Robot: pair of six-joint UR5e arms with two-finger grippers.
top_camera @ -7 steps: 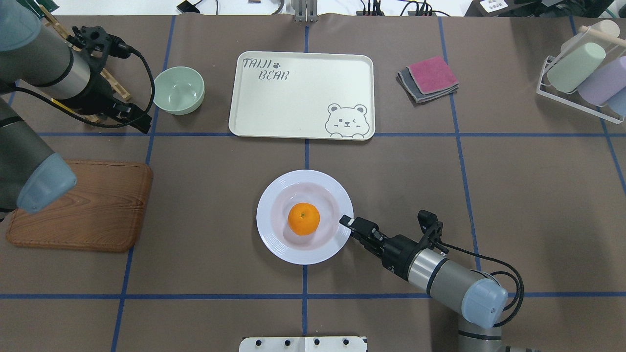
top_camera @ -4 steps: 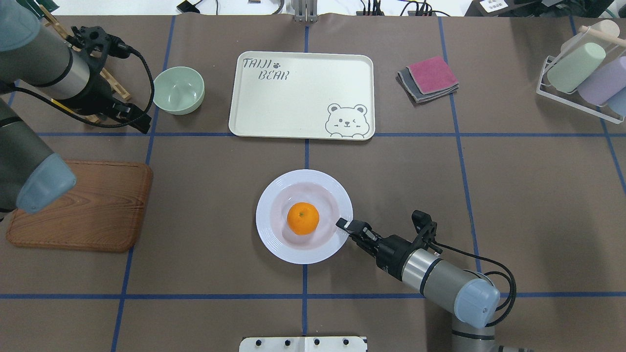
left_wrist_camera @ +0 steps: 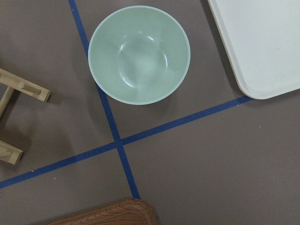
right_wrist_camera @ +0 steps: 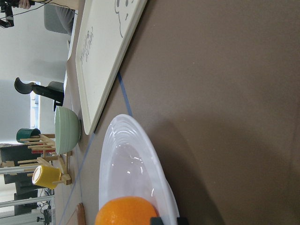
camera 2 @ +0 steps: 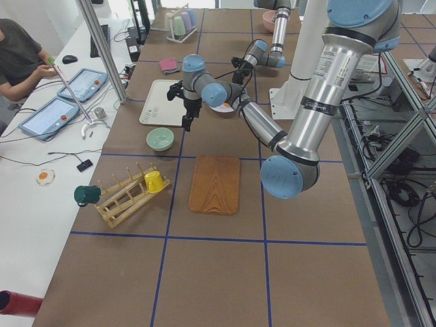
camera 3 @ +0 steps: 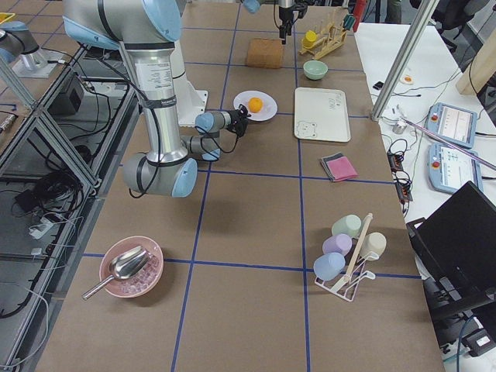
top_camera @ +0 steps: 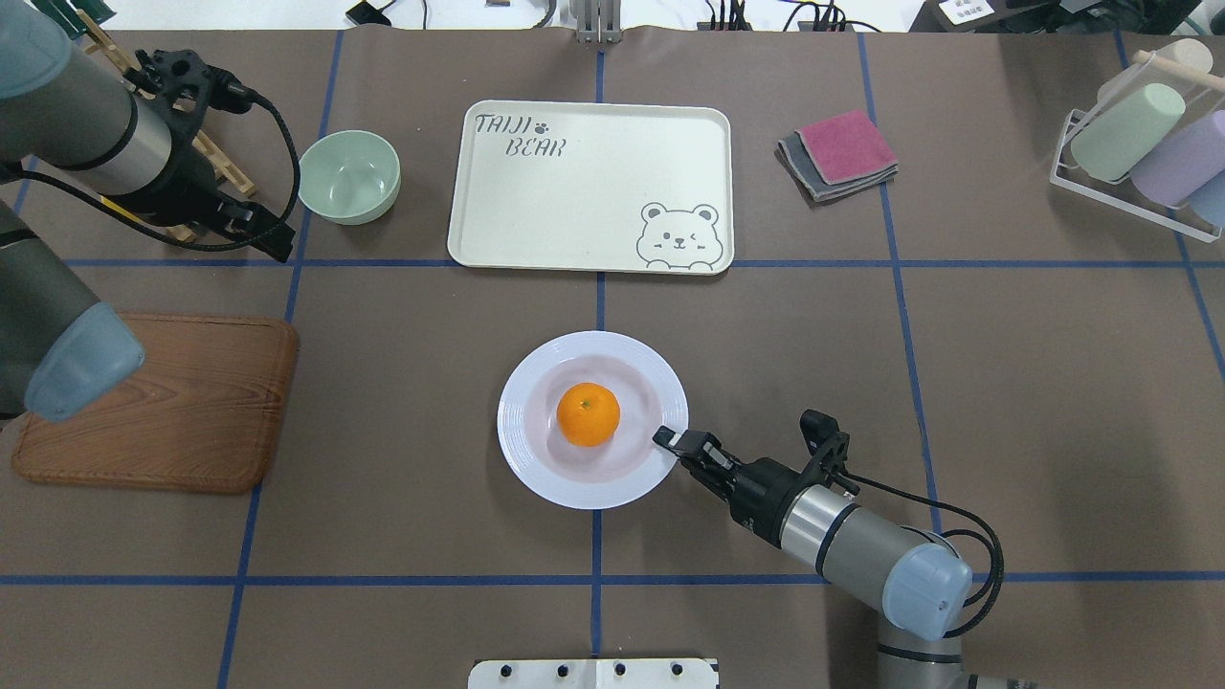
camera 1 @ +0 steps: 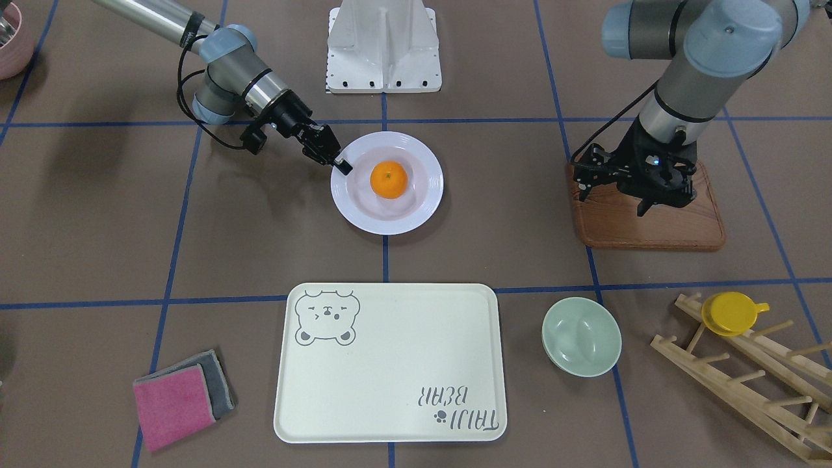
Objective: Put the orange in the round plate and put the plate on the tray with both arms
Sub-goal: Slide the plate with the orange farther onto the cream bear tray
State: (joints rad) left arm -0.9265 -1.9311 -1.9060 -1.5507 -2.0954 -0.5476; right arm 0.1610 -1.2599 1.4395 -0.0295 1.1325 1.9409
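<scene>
The orange [top_camera: 588,413] lies in the well of the white round plate [top_camera: 522,450], which is near the middle of the table. My right gripper [top_camera: 667,440] comes in low from the right and is shut on the plate's right rim; two black fingertips show at that rim in the right wrist view. The cream tray [top_camera: 574,201] lies beyond the plate with nothing on it. My left gripper [top_camera: 278,244] hangs far to the left, above the table between the bowl and the wooden board. Its fingers look open and hold nothing.
A pale-green bowl [top_camera: 348,176] stands left of the tray. A brown wooden board [top_camera: 182,411] lies at the left edge. Folded pink and grey cloths [top_camera: 840,151] sit right of the tray. A cup rack [top_camera: 1139,144] is at the far right, a wooden peg rack [camera 1: 747,364] behind the left arm.
My right gripper has slid left onto the plate's rim. The plate with the orange has shifted slightly left and away. The left arm has barely moved.
</scene>
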